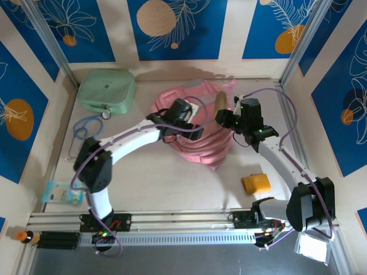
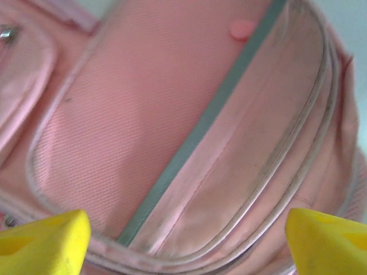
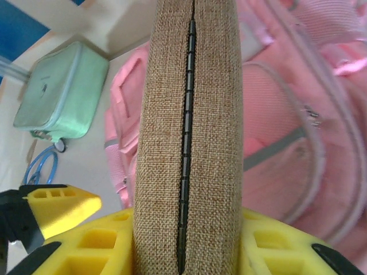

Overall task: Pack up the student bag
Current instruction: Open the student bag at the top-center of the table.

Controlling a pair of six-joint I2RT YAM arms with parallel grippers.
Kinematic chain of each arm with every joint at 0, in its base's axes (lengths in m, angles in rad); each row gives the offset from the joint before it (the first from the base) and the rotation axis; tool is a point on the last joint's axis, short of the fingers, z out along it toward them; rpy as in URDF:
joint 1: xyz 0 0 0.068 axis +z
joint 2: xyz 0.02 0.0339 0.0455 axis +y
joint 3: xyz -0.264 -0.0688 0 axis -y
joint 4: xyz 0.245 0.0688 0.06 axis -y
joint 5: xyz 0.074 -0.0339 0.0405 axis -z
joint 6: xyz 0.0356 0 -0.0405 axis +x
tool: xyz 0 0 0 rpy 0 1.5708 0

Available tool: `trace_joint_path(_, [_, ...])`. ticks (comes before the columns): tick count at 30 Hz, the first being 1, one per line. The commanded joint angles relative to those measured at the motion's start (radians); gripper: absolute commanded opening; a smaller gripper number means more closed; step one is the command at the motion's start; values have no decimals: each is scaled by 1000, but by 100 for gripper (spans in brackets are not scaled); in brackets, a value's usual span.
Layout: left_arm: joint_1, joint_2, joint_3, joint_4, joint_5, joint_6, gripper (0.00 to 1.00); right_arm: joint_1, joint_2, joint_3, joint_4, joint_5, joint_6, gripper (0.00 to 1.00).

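Observation:
The student bag (image 1: 198, 137) is a pink backpack lying in the middle of the table, with grey piping and a grey strip across its front pocket (image 2: 189, 149). My left gripper (image 1: 184, 117) hovers close over that pocket, open, its yellow fingertips (image 2: 46, 240) far apart with nothing between them. My right gripper (image 1: 229, 118) is at the bag's right side, shut on a brown woven pouch (image 3: 189, 132) with a black zipper. The pouch (image 1: 221, 98) stands up out of the jaws over the bag's upper right.
A mint-green case (image 1: 107, 90) lies at the back left, also visible as the green case (image 3: 60, 94) past the bag. A blue looped object (image 1: 85, 133) lies near the left wall. A small packet (image 1: 62, 193) sits front left, an orange block (image 1: 256, 183) front right.

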Motion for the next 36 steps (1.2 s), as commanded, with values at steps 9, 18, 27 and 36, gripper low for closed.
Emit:
trace_joint_path(9, [-105, 334, 448, -347, -156, 242, 70, -163, -92, -54, -77, -13, 34, 27])
trace_joint_path(18, [-110, 439, 567, -391, -239, 251, 59, -214, -110, -78, -64, -49, 56, 26])
trace_joint_path(27, [-107, 413, 564, -399, -208, 238, 26, -223, -112, -88, -67, -45, 77, 25])
trace_joint_path(36, [-57, 266, 503, -325, -106, 190, 3, -255, -132, -120, -33, -104, 63, 25])
